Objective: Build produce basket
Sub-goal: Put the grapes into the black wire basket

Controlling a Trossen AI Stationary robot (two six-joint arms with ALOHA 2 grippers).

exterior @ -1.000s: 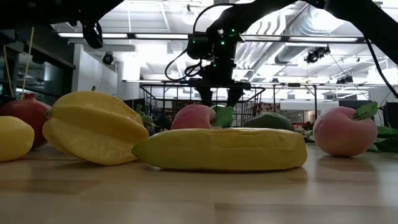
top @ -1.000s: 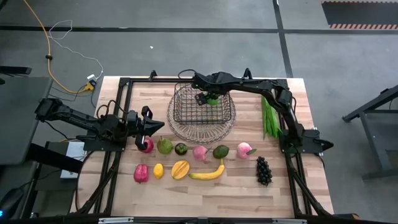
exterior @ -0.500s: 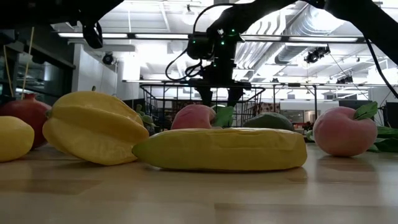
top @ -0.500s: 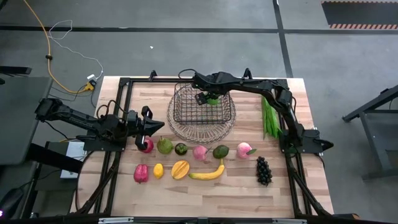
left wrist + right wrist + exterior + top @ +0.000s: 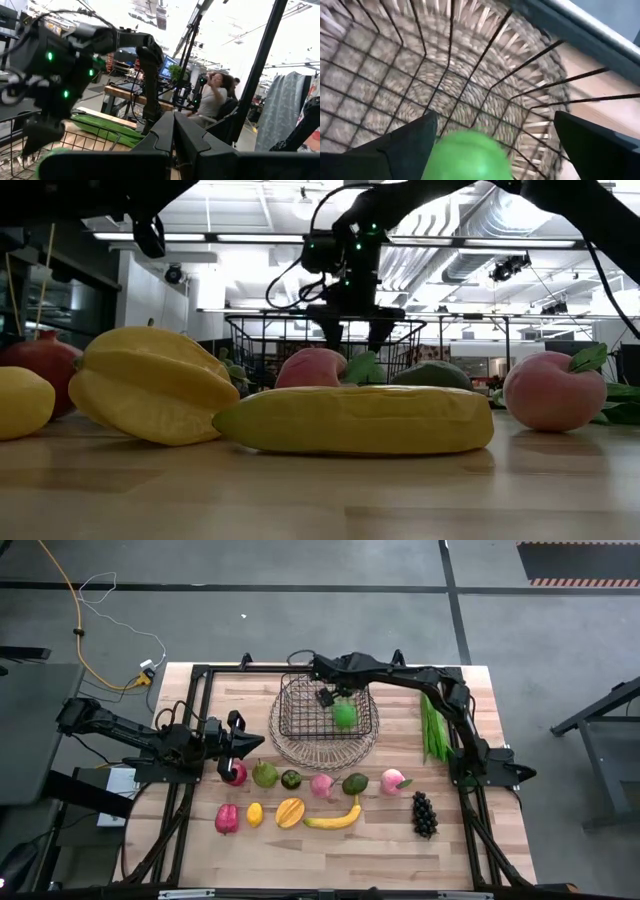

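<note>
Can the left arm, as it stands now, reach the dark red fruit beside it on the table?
Probably yes: the left gripper, shut, sits high above the dark red fruit, with nothing between them.

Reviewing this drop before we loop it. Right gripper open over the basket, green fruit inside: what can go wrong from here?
1. The green fruit lies near the basket wall, just under the open right gripper; it may roll.
2. The fingers sit close to the wire grid; pulling out sideways could snag and drag the basket.
3. The left gripper, shut, waits high above the red fruit; a careless move could knock the row.
</note>
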